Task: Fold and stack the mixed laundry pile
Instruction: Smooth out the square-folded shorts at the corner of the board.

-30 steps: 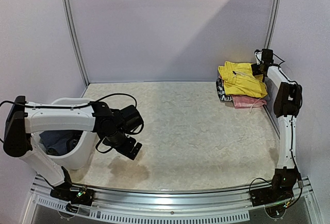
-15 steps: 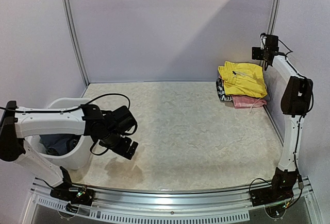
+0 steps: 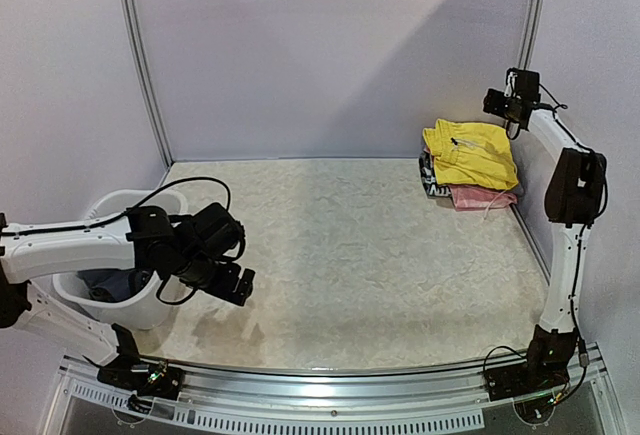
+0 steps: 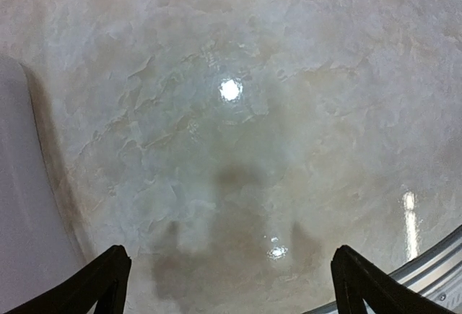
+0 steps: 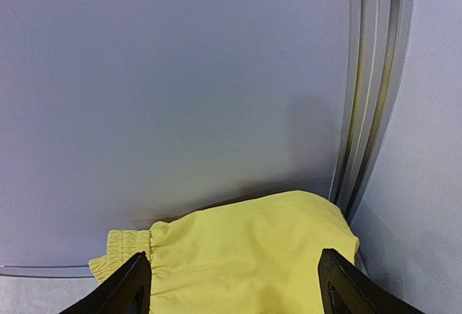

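Folded yellow shorts [image 3: 468, 153] lie on top of a stack at the back right, over a pink piece [image 3: 480, 197] and a dark item [image 3: 428, 177]. They fill the lower part of the right wrist view [image 5: 238, 256]. My right gripper [image 3: 500, 107] hangs open and empty above the stack's far edge, near the back wall. My left gripper [image 3: 235, 285] is open and empty low over bare table [image 4: 238, 148], just right of the white tub [image 3: 120, 300]. Dark blue cloth [image 3: 108, 283] lies inside the tub.
The tub's white wall shows at the left edge of the left wrist view [image 4: 22, 206]. A metal rail [image 3: 330, 380] runs along the table's near edge. Vertical metal posts [image 5: 372, 90] stand at the back right corner.
My left arm has shifted slightly left, its gripper staying beside the tub. My right gripper has lifted off the yellow shorts and up toward the back wall.
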